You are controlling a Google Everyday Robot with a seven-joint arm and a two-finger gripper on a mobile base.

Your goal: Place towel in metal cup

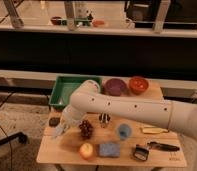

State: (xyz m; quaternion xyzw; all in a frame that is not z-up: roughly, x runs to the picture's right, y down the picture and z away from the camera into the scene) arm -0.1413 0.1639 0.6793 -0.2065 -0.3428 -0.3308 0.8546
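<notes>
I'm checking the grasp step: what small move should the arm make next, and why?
Probably keep the gripper shut and carry the towel to the right. It is shut and is raised over the left front of the table, with the pale towel gripped. The metal cup stands further right.

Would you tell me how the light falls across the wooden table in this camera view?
Camera view: warm, dim light on the light wooden table; the white robot arm is brightest; its gripper, shut, hangs over the table's left end, with darker, shaded wood under it beside the dark grape bunch; the background behind is dark.
</notes>
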